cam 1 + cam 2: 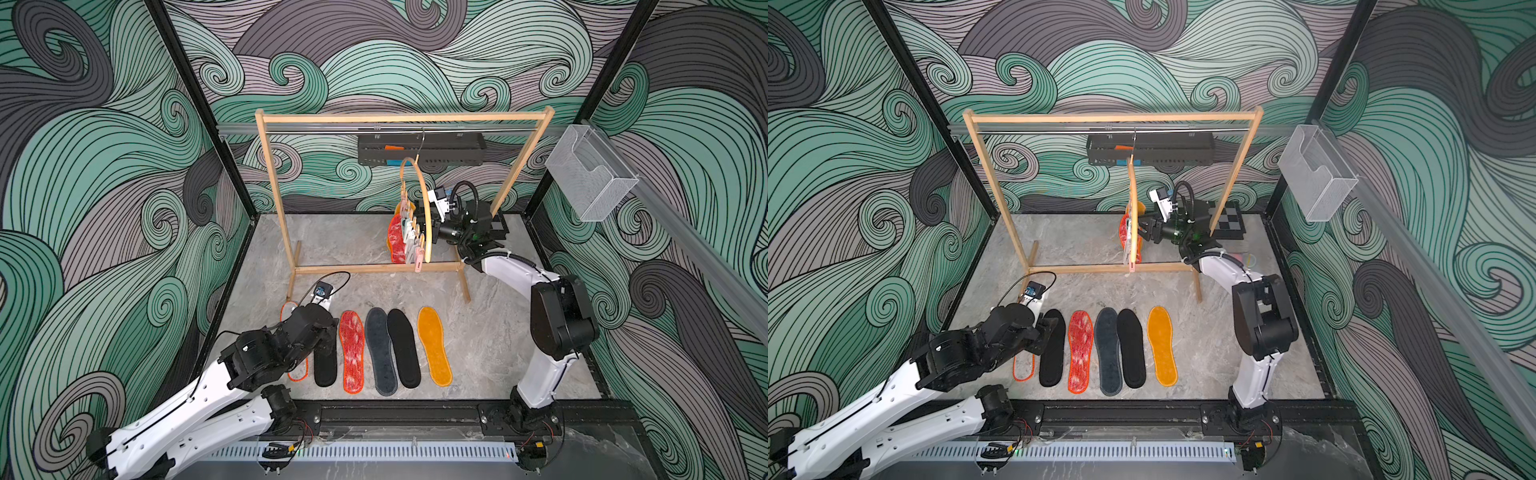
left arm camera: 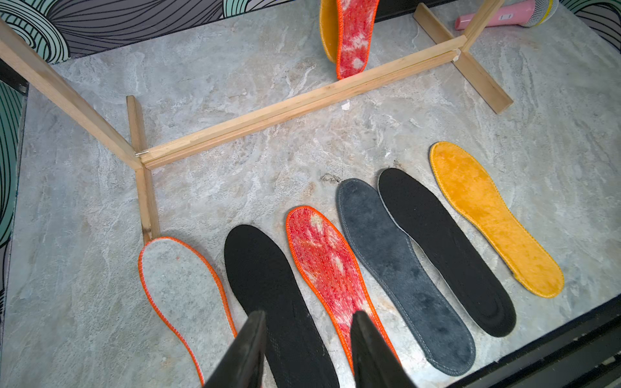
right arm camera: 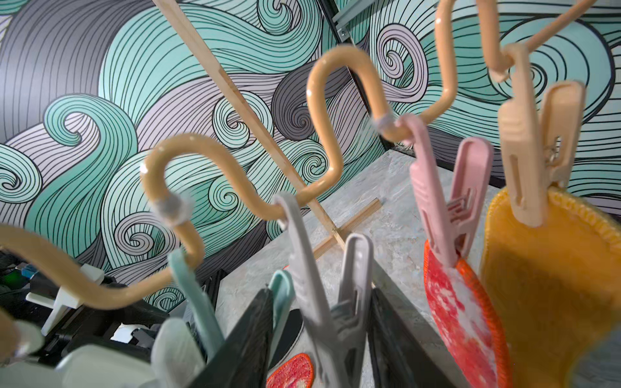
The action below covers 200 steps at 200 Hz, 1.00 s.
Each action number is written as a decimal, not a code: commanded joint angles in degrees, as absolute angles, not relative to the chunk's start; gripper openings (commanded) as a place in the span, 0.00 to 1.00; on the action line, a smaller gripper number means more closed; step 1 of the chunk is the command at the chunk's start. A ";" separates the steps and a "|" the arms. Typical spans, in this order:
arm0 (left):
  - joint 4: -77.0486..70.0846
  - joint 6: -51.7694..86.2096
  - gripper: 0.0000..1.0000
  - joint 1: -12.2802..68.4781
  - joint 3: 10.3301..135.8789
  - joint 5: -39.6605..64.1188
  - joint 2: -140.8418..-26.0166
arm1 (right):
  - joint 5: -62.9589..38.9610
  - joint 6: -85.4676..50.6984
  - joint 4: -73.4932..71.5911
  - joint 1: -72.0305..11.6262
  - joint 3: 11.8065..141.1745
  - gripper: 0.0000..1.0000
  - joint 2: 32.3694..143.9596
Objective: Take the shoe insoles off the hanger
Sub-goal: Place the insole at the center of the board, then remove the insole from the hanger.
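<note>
Several shoe insoles lie in a row on the table: pale with orange edging (image 2: 181, 278), black (image 1: 325, 365), red-white (image 1: 352, 353), dark grey (image 1: 380, 353), black (image 1: 404, 349) and mustard (image 1: 434, 347). My left gripper (image 2: 309, 315) hovers open over the first black one, holding nothing. The hanger (image 1: 422, 199) hangs edge-on from the rack. A pink peg holds a red-white insole (image 3: 460, 302) and a beige peg holds a mustard one (image 3: 551, 285). My right gripper (image 3: 321, 292) is at the hanger, its jaws apart on either side of an empty grey peg (image 3: 322, 302).
The big wooden rack frame (image 1: 401, 117) stands across the back half of the table, its floor bar (image 2: 268, 114) just behind the row. A black tray (image 1: 419, 149) and a wire basket (image 1: 590, 174) hang on the walls. A pink object (image 2: 504, 15) lies far right.
</note>
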<state>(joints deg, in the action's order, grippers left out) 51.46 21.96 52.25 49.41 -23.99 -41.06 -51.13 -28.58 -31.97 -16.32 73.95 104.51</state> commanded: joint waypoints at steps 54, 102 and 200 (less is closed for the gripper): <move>52.16 21.55 0.43 52.12 49.79 -23.63 -41.54 | -52.19 -28.97 -28.12 -16.45 77.13 0.45 104.86; 52.21 21.54 0.43 52.20 49.77 -23.47 -42.05 | -49.22 -29.97 -23.73 -16.35 83.21 0.47 105.46; 52.29 21.45 0.43 52.20 49.75 -23.42 -42.52 | -45.01 -29.18 -19.66 -15.54 86.80 0.44 104.85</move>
<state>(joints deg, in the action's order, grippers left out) 51.46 21.96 52.25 49.41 -23.75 -42.63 -48.95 -29.26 -19.59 -16.53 86.48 105.67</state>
